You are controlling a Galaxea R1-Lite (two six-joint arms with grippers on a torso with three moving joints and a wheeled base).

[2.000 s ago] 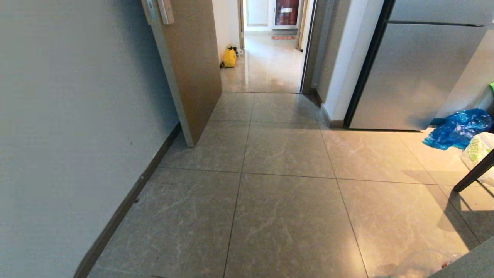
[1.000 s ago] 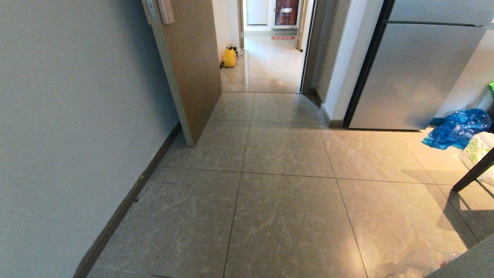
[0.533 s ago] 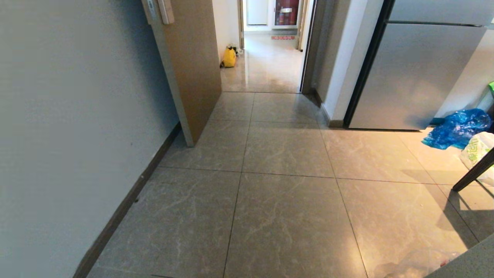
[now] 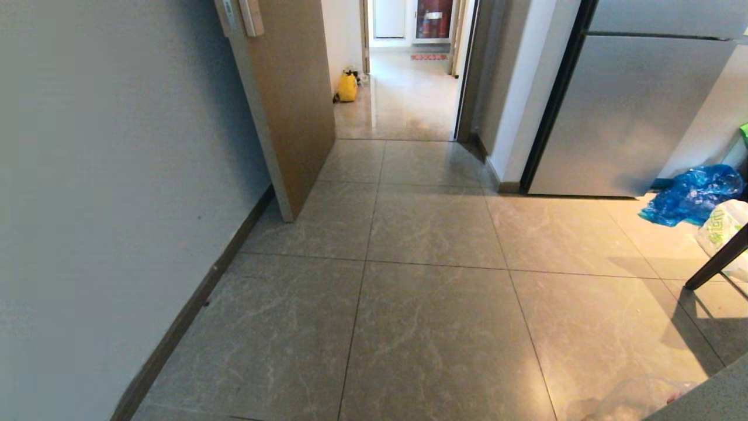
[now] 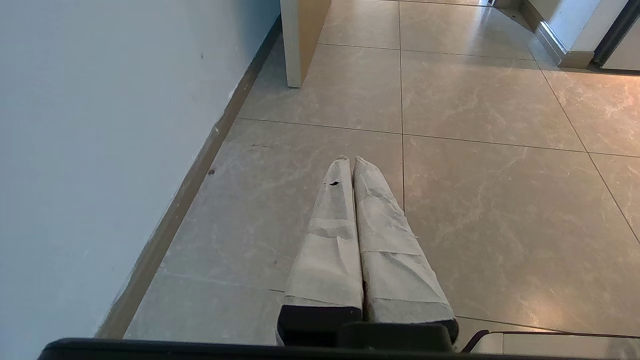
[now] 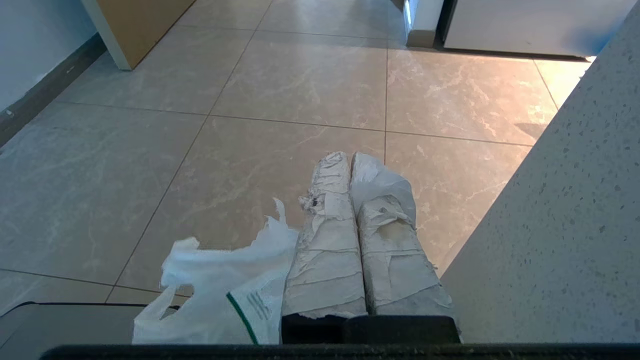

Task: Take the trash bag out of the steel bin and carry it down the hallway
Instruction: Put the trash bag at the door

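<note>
Four bags in view: one thin white trash bag [image 6: 220, 295] with green print pinched in the right gripper [image 6: 348, 159], one blue bag [image 4: 692, 194] and one white green-printed bag [image 4: 723, 225] on the floor by the single steel fridge [image 4: 625, 111], one yellow bag [image 4: 347, 88] out in the hallway [image 4: 403, 99]. Two grippers, the left gripper [image 5: 350, 161] with fingers pressed together on nothing. One open wooden door [image 4: 292, 105], one dark chair leg [image 4: 716, 263], one speckled countertop [image 6: 565, 225].

I can't read any text; the green print on the trash bag [image 6: 220, 295] beside my right gripper's fingers [image 6: 327, 250] is illegible.
</note>
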